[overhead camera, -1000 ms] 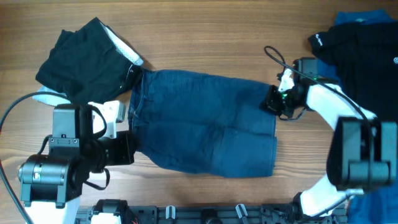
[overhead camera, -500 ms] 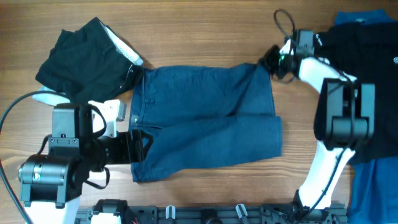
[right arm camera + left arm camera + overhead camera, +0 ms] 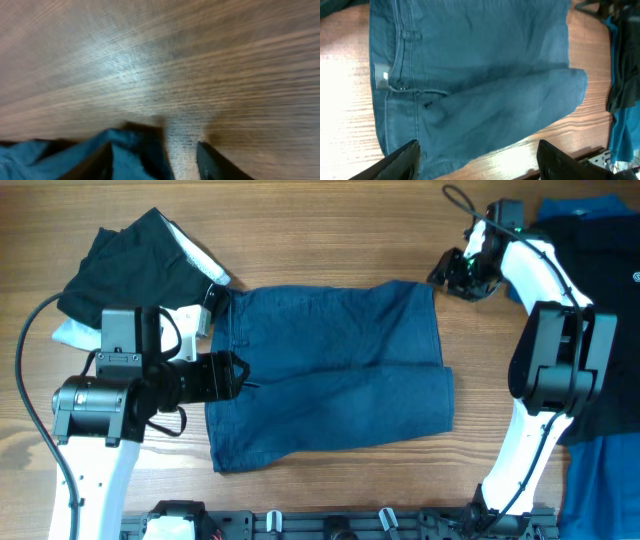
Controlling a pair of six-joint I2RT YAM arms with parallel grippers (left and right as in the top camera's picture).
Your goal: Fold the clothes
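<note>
The dark blue shorts (image 3: 330,370) lie at frame centre. The left tool (image 3: 232,373), jaws apart, hangs above their left edge; the right tool (image 3: 448,272), jaws apart, sits beside their upper-right corner.

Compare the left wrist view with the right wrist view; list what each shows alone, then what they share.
Left wrist only: the waistband and both legs of the shorts, with the left pincer open below them. Right wrist only: the right pincer, open at one blurred corner of the cloth. Both: the blue shorts and the wooden table.
</note>
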